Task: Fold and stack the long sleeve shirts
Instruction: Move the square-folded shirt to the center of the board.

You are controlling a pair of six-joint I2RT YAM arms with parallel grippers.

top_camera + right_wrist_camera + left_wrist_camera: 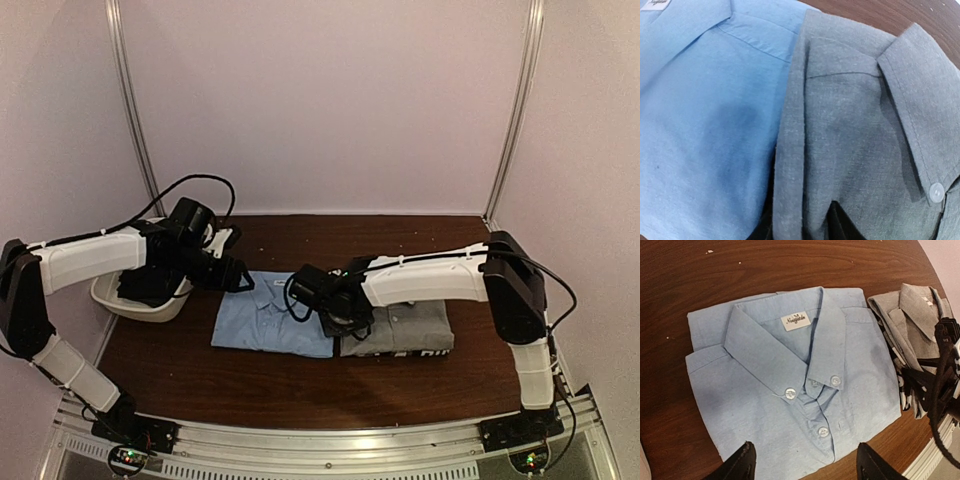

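both shirts are lying folded on the bench, side by side and touching: the blue shirt on the left, the grey shirt on the right. neither is resting fully on the other, so the stack is not yet made.

the right end effector is sitting low at the seam where the two meet. in the right wrist view the grey shirt's left edge is lapping slightly over the blue cloth and running down between the two dark fingers, but the tips are cut off at the frame's bottom, so i cannot tell whether they are pinching that edge or standing loose around it.

the left end effector is hovering above the blue shirt with its fingers spread wide and nothing between them.

the coming move is probably turning on that shared edge: the grey shirt is lying directly rightward of the blue one, and it is staying there as the right end effector opens and lifts away. the right arm is the nearer one to it.
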